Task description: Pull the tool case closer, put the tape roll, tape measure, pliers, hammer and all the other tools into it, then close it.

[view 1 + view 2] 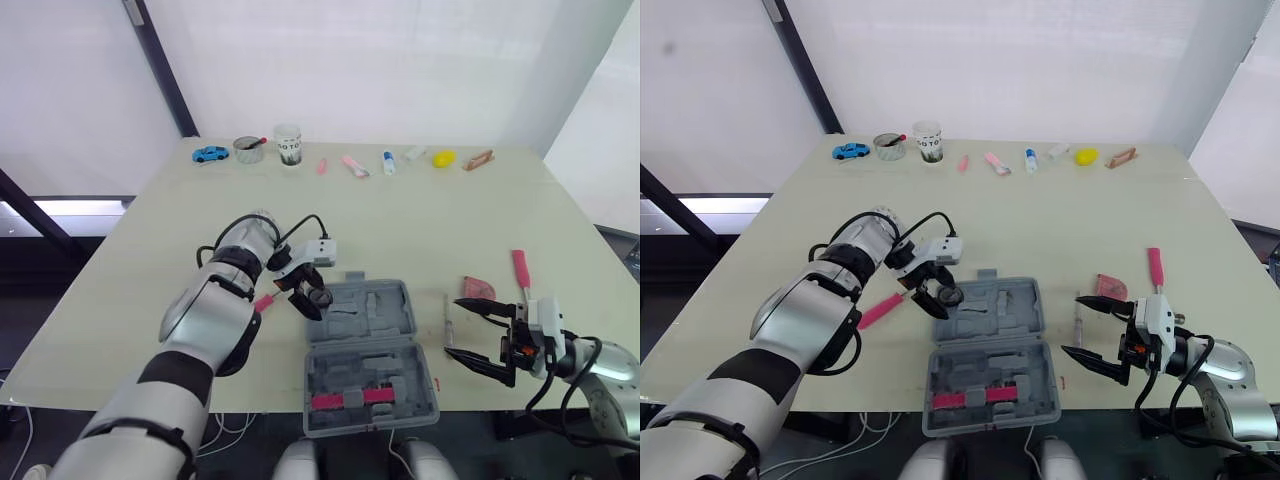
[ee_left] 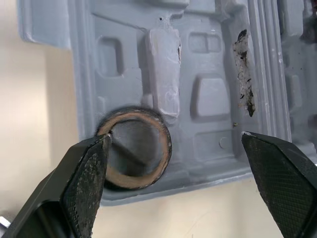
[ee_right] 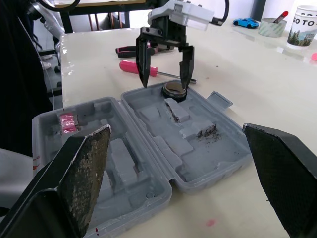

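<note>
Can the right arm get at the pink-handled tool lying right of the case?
Probably yes. The right gripper is open and empty, and the pink-handled tool lies uncovered on the table close beside that wrist. The gripper points toward the tool case, away from it, so the arm would need to turn.

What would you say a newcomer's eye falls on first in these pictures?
The open grey tool case at the near edge of the table, with the left gripper open just above the tape roll seated in its far-left corner. Next, the right gripper, open, beside the case's right side.

Head stereo overlooks table point(image 1: 430, 230); wrists near case point(image 3: 198, 148) (shared).
</note>
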Motion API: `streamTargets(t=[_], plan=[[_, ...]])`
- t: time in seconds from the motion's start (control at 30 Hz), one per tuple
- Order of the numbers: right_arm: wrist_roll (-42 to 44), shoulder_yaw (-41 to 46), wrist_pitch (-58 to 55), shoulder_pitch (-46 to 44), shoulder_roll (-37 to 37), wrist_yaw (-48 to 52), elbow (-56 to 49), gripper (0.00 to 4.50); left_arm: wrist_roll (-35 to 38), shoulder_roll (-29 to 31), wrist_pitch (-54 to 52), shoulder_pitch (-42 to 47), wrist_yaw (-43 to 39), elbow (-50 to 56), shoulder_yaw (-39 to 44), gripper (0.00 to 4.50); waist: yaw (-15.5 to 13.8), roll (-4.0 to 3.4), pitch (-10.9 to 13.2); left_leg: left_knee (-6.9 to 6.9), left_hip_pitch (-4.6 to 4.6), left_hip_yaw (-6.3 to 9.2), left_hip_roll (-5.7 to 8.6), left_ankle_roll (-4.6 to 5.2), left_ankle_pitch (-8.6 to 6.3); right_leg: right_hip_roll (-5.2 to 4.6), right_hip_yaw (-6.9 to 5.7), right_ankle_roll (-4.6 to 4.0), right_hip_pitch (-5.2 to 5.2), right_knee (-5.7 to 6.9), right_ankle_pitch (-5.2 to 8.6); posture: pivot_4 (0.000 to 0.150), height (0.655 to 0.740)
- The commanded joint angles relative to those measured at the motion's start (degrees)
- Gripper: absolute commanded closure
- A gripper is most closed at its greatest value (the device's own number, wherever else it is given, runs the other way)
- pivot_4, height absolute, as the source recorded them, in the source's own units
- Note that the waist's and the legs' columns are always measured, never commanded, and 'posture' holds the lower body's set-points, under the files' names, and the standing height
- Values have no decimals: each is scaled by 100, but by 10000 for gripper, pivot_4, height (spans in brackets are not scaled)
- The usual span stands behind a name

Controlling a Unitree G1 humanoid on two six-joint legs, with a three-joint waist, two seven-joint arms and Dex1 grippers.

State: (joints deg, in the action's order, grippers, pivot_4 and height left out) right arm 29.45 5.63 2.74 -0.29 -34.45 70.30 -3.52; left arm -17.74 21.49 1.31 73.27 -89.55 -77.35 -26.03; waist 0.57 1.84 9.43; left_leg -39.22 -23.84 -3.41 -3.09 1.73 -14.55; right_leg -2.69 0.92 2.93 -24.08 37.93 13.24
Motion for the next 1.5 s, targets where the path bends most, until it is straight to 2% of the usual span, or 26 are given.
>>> streamTargets(t=[0.03, 0.23, 0.37, 0.57, 0.7, 0.77, 0.83, 1.0, 1.5], plan=[[60, 103, 88, 33, 24, -26, -89, 0, 314, 25, 135, 200, -295, -4, -116, 473, 1, 0, 0, 0, 0, 0, 0, 0, 0, 0, 0, 0, 0, 0, 0, 1500, 7400], [123, 159, 63, 79, 113, -127, -138, 0, 1211, 323, 310, 96, -295, 318, 70, 473, 16, 0, 0, 0, 1, 2, 0, 0, 0, 0, 0, 0, -1, 2, 0, 1500, 7400], [113, 171, 107, 80, 134, -151, -89, 0, 2228, 674, 219, -310, -295, 754, 385, 473, 20, -2, -1, 0, 1, 2, -2, 0, 0, 0, 1, 0, -1, 2, 0, 1500, 7400], [55, 125, 182, 22, 229, -232, -21, 0, 3104, 1025, 150, -1009, -295, 1181, 960, 473, 9, -2, 0, 0, 1, 2, -2, 0, 0, -1, -1, 0, 0, 2, 0, 1500, 7400], [-28, 53, 265, -36, 332, -280, 26, 0, 3519, 1103, 285, -1501, -295, 1316, 1603, 10881, 6, -2, 0, -1, 2, 1, -2, -1, 0, -1, -2, -1, 0, 3, 0, 1500, 7400], [-60, 31, 305, -38, 361, -290, 33, 0, 3511, 1081, 432, -1630, -295, 1367, 1798, 22748, -2, -2, 0, -2, 2, 0, -2, -1, 0, -1, -2, -1, 1, 3, 0, 1500, 7400], [-87, 11, 333, -44, 395, -317, 29, 0, 3478, 1050, 607, -1765, -244, 1376, 1980, 29172, -16, -2, -1, -2, 1, 1, -2, -1, 0, -1, -4, 0, 2, 1, 0, 1500, 7400], [-156, -7, 409, -87, 461, -397, 49, 0, 3293, 950, 956, -1978, -87, 1371, 2251, 29172, -16, -2, -1, -2, 2, 0, -2, -1, 1, -1, -4, -1, 2, 2, -1, 1500, 7400], [-312, -139, 600, -109, 601, -516, 100, 0, 2154, 447, 1795, -2099, 697, 761, 2089, 29172, 2, -3, -1, -2, 6, -2, -1, -1, 1, 0, -3, -1, 4, 3, -1, 1500, 7400]])
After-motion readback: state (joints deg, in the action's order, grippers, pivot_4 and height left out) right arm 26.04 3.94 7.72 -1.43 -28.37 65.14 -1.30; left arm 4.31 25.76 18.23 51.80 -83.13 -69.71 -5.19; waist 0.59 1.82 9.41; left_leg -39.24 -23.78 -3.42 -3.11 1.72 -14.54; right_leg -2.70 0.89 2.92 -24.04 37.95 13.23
